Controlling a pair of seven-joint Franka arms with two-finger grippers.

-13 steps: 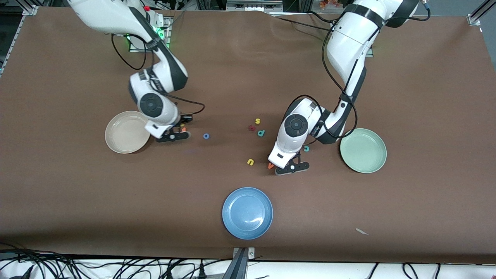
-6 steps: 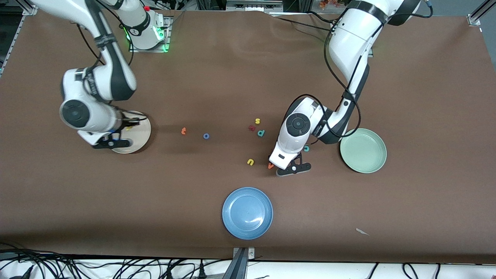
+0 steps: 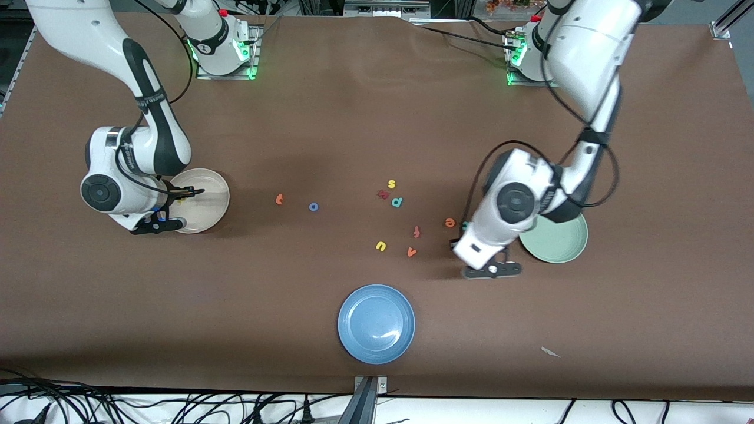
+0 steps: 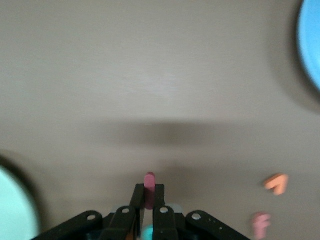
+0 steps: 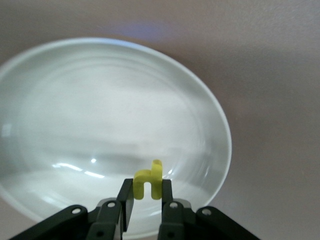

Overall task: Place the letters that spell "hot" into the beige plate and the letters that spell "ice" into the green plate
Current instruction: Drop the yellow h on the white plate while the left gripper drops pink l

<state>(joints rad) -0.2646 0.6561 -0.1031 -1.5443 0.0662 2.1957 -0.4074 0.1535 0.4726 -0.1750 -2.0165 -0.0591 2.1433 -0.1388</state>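
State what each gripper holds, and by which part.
Right gripper: yellow h, pinched at its lower end, over the beige plate. Left gripper: dark red i, pinched low on its bar.

We see a brown table (image 3: 330, 118) carrying three plates: a beige plate (image 3: 206, 206) toward the right arm's end, a green plate (image 3: 559, 244) toward the left arm's end, and a blue plate (image 3: 376, 323) nearest the front camera. Between the beige and green plates lie small letters: an orange t (image 3: 279, 199), blue o (image 3: 313, 206), yellow s (image 3: 391, 184), teal p (image 3: 397, 202), yellow u (image 3: 381, 246), red f (image 3: 416, 231), orange v (image 3: 412, 252) and orange e (image 3: 449, 222).
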